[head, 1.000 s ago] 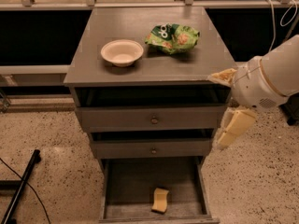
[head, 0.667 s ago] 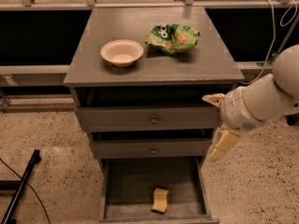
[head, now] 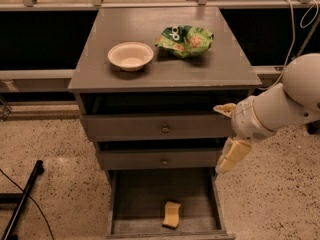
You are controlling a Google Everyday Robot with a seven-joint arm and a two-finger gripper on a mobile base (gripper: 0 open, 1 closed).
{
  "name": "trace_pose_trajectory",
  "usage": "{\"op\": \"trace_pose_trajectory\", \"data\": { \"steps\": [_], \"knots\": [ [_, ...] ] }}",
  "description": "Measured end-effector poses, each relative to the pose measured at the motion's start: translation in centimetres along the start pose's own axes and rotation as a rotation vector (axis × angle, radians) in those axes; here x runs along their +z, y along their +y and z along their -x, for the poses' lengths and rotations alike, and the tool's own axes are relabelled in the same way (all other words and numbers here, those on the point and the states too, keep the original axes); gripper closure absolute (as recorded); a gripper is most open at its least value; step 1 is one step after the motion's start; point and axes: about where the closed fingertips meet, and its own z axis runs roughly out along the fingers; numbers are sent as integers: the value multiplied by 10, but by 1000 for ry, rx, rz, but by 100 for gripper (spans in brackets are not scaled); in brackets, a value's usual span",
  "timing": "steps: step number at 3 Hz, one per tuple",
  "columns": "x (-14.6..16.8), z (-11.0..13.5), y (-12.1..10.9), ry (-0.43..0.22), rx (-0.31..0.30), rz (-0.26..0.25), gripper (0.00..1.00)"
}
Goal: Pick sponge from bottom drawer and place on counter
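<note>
In the single camera view, the sponge (head: 172,214) lies flat on the floor of the bottom drawer (head: 140,196), near the front edge and slightly right of the middle, with bare grey wood on every side of it. It looks like a small block of pale-yellow foam, so it is probably very light, soft and easy to squash, neither slippery nor fragile. A grip across its two longer sides near the middle should hold it, with only gentle pressure so that it does not fold or spring out. The bottom drawer is pulled out and holds nothing else that can be seen. The two shallower drawers above it, the top drawer (head: 130,126) and the middle drawer (head: 130,159), are closed, so their contents are hidden. On the bench (head: 135,31) stand a white bowl (head: 146,51), which looks empty, and a crumpled green snack bag (head: 185,39) just to its right; the front of the bench is bare. The tool (head: 220,139) hangs off the right front corner of the cabinet, level with the two upper drawers and well above the sponge, with its two fingers spread wide apart and holding nothing.
</note>
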Motion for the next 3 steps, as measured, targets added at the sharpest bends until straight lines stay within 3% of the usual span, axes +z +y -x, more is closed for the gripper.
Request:
{"op": "trace_pose_trajectory", "data": {
  "steps": [1,2,3],
  "knots": [
    [69,-13,13,-11,42,71,0],
    [150,-34,33,-66,61,80,0],
    [190,-43,25,-183,59,-12,0]
  ]
}}
